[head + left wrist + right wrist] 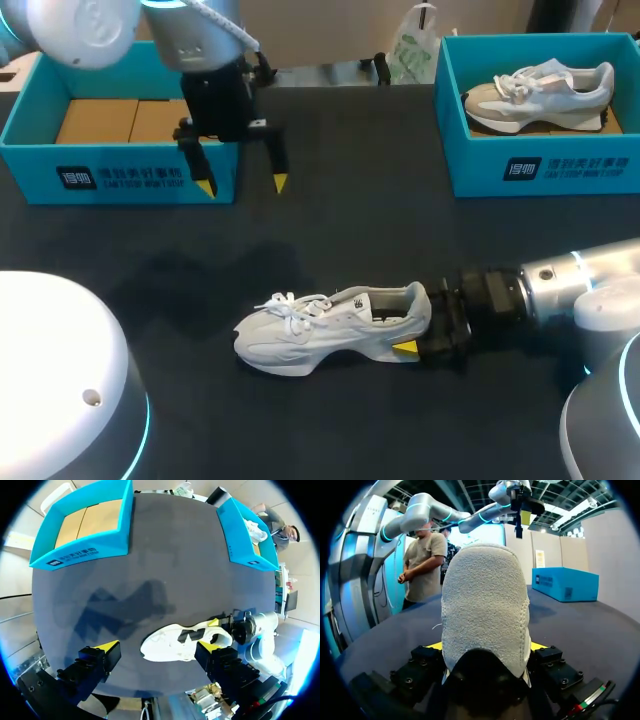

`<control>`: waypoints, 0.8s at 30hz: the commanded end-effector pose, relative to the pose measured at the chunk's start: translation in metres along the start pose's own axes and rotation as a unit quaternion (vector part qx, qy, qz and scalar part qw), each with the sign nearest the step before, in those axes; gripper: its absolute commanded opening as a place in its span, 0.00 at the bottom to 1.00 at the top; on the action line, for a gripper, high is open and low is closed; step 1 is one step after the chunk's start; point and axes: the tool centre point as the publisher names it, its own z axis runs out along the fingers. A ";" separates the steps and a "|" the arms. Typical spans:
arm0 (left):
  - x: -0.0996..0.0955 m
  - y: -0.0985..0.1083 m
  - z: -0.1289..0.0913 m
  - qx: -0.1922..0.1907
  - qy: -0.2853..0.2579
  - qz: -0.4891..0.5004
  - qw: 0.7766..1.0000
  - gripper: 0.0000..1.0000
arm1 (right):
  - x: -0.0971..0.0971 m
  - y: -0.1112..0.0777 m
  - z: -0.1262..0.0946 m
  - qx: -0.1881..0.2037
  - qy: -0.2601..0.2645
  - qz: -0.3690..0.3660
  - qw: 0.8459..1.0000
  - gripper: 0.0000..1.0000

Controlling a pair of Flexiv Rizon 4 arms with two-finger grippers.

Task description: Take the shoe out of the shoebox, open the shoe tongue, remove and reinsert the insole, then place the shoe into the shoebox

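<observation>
White sneaker (330, 325), upright on table (150, 250): heel pinched by right gripper (418, 322), likely steadying it for tongue opening; left gripper (243, 185) spread, hovering.

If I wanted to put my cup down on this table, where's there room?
Bare tabletop lies between the left shoebox and right shoebox, running down to the white shoe. Another patch sits beyond the shoe's toe. Crowded: the heel, gripped by the right hand, and under the open left hand beside the left shoebox.
</observation>
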 end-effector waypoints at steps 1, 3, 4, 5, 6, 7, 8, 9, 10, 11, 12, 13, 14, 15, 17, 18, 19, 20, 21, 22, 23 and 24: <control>0.010 0.006 0.001 0.006 -0.002 0.000 1.000 1.00 | -0.001 -0.001 -0.001 0.001 0.000 0.000 1.000 0.00; 0.016 0.010 0.002 0.004 0.001 0.003 1.000 1.00 | -0.001 -0.001 -0.001 0.001 0.000 0.000 1.000 0.00; 0.019 0.011 0.003 0.002 0.002 0.004 1.000 1.00 | -0.001 -0.001 -0.001 0.001 0.000 0.000 1.000 0.00; 0.024 0.014 0.005 0.002 0.002 0.006 1.000 1.00 | -0.001 -0.001 -0.001 0.001 0.000 0.000 1.000 0.00; 0.028 0.017 0.007 -0.003 0.003 0.011 1.000 1.00 | -0.001 -0.001 -0.001 0.001 0.000 0.000 1.000 0.00; 0.031 0.019 0.008 -0.007 0.004 0.013 1.000 1.00 | -0.001 -0.001 -0.001 0.001 0.000 0.000 1.000 0.00; 0.038 0.023 0.009 -0.006 0.004 0.014 1.000 1.00 | -0.001 -0.001 -0.001 0.001 0.000 0.000 1.000 0.00; 0.041 0.025 0.010 -0.007 0.003 0.015 1.000 1.00 | -0.001 -0.001 -0.001 0.001 0.000 0.000 1.000 0.00; 0.047 0.028 0.011 -0.011 0.005 0.021 1.000 1.00 | -0.001 -0.001 -0.001 0.001 0.000 0.000 1.000 0.00; 0.050 0.030 0.011 -0.009 0.005 0.023 1.000 1.00 | -0.001 -0.001 -0.001 0.001 0.000 0.000 1.000 0.00; 0.056 0.033 0.011 -0.006 0.006 0.023 1.000 1.00 | -0.001 -0.001 -0.001 0.001 0.000 0.000 1.000 0.00; 0.060 0.034 0.010 -0.005 0.006 0.025 1.000 1.00 | -0.001 -0.001 -0.001 0.001 0.000 0.000 1.000 0.00; 0.060 0.034 0.010 -0.005 0.006 0.025 1.000 1.00 | -0.001 -0.001 -0.001 0.001 0.000 0.000 1.000 0.00; 0.060 0.034 0.010 -0.005 0.006 0.025 1.000 1.00 | -0.001 -0.001 -0.001 0.001 0.000 0.000 1.000 0.00; 0.060 0.034 0.010 -0.005 0.006 0.025 1.000 1.00 | -0.001 -0.001 -0.001 0.001 0.000 0.000 1.000 0.00; 0.060 0.034 0.010 -0.005 0.006 0.025 1.000 1.00 | -0.001 -0.001 -0.001 0.001 0.000 0.000 1.000 0.00; 0.060 0.034 0.010 -0.005 0.006 0.025 1.000 1.00 | -0.001 -0.001 -0.001 0.001 0.000 0.000 1.000 0.00; 0.060 0.034 0.010 -0.005 0.006 0.025 1.000 1.00 | -0.001 -0.001 -0.001 0.001 0.000 0.000 1.000 0.00; 0.060 0.034 0.010 -0.005 0.006 0.025 1.000 1.00 | -0.001 -0.001 -0.001 0.001 0.000 0.000 1.000 0.00; 0.060 0.034 0.010 -0.005 0.006 0.025 1.000 1.00 | -0.001 -0.001 -0.001 0.001 0.000 0.000 1.000 0.00; 0.060 0.034 0.010 -0.005 0.006 0.025 1.000 1.00 | -0.001 -0.001 -0.001 0.001 0.000 0.000 1.000 0.00; 0.064 0.034 0.016 -0.008 0.000 0.025 1.000 1.00 | -0.001 -0.001 -0.001 0.001 0.000 0.000 1.000 0.00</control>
